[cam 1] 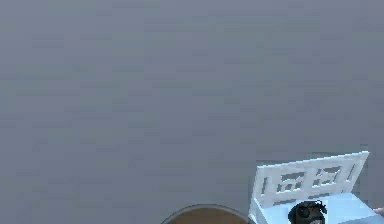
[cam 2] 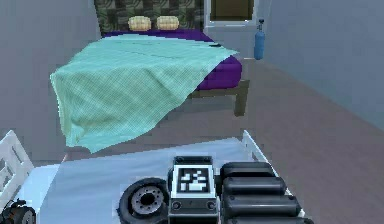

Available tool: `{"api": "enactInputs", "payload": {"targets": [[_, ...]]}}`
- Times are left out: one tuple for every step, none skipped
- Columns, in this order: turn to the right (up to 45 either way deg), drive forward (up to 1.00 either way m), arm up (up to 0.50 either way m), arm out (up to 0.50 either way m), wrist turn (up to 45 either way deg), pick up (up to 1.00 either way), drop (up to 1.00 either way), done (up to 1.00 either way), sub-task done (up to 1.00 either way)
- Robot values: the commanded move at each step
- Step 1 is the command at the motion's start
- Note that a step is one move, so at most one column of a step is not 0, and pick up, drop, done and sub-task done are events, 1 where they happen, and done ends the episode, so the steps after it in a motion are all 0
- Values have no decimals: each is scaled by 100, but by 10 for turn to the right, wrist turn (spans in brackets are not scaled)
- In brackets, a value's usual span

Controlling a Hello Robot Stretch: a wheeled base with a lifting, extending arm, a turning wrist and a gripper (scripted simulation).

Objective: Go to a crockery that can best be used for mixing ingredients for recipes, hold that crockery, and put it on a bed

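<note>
Crockery could not be placed for sure: a brown curved rim [cam 1: 205, 214] at the forward view's bottom edge might have been it, and I could not tell whether the hand [cam 2: 150, 200], a dark round body, held anything. The bed [cam 2: 225, 70], with purple sheet and dark wooden frame, lay well apart, its teal checked blanket [cam 2: 130, 85] hanging slack off one corner. Risk, as judged: hard smooth crockery set on that sloping cloth would slide off, and the white slatted frame [cam 1: 310, 180] close by could snag a reach.
</note>
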Motion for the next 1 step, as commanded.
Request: {"api": "enactInputs", "payload": {"targets": [[0,0,0,48,0,0,0,0,0]]}}
